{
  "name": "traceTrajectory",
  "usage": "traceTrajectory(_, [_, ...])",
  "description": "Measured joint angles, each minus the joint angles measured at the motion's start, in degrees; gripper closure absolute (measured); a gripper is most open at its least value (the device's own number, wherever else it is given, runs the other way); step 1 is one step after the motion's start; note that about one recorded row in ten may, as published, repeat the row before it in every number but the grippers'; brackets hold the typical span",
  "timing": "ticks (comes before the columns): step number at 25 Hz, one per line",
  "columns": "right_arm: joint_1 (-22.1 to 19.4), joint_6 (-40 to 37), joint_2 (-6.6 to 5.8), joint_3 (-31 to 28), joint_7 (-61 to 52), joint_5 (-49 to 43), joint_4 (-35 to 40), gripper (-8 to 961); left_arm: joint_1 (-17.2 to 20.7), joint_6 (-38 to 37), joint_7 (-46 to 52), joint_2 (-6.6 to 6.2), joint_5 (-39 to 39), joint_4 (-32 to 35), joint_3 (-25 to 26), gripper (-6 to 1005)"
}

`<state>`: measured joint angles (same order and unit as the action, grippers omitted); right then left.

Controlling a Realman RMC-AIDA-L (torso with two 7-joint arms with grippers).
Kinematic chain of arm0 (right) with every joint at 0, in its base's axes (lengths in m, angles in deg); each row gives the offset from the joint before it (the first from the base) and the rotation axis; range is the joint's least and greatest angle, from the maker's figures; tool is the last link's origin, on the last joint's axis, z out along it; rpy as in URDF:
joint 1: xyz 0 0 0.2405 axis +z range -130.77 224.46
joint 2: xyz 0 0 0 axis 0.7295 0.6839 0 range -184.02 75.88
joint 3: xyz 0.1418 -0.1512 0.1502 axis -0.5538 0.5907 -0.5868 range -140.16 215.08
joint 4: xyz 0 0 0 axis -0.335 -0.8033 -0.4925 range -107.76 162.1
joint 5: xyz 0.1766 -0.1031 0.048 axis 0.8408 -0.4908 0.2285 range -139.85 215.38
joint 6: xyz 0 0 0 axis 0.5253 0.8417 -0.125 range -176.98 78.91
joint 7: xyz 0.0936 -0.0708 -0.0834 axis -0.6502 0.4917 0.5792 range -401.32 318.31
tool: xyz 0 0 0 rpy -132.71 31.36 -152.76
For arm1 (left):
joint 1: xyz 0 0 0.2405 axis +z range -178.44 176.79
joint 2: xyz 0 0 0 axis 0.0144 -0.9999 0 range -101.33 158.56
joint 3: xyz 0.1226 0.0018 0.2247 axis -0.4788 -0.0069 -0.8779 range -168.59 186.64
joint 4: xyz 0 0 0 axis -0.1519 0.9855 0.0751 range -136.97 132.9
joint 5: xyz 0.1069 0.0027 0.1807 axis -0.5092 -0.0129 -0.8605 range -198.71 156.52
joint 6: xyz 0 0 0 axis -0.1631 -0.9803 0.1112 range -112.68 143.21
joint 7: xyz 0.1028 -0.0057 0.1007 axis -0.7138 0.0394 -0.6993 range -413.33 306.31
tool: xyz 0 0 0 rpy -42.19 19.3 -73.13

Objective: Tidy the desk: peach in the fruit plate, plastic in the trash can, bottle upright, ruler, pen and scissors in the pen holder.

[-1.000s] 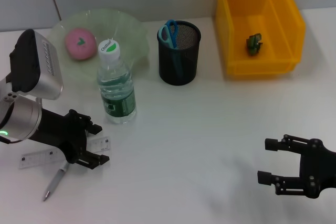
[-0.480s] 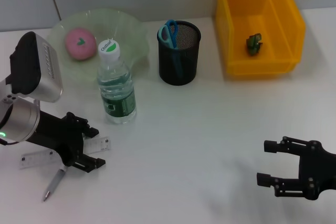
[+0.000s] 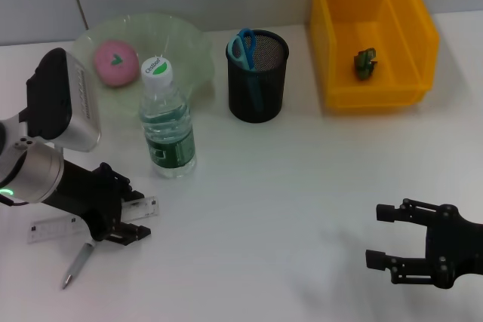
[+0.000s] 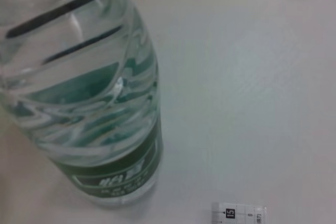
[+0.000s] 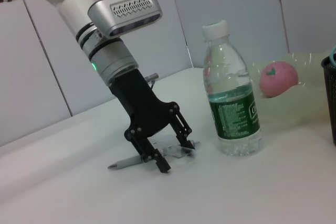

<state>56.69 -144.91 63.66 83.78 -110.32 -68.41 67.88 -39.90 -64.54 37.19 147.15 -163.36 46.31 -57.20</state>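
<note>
ruler (image 3: 90, 218) lies flat at lower left, long axis across the frame; left pincer (image 3: 130, 216), fingers apart, straddles its right end. right pincer (image 3: 385, 236) apart, far off.

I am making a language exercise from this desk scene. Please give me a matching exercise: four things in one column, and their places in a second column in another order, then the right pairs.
Things:
1. peach
2. scissors
3. green plastic scrap
4. ruler

Places:
A. in the yellow trash can
B. flat on the table, under the left gripper
C. in the green fruit plate
D. in the black mesh pen holder

Pairs: 1-C, 2-D, 3-A, 4-B
</note>
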Motion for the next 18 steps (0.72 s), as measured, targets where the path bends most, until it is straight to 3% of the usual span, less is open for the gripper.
traceTrajectory(15, [0.0, -0.8, 0.06, 0.0, -0.5, 0.0, -0.5, 121, -0.7, -1.0, 0.0, 0.08, -0.2, 1.1, -0.6, 603])
traceTrajectory(18, [0.0, -0.9, 0.05, 0.0, -0.5, 0.0, -0.5, 121, -0.5, -2.0, 0.0, 0.05, -0.1, 1.5, -0.7, 606])
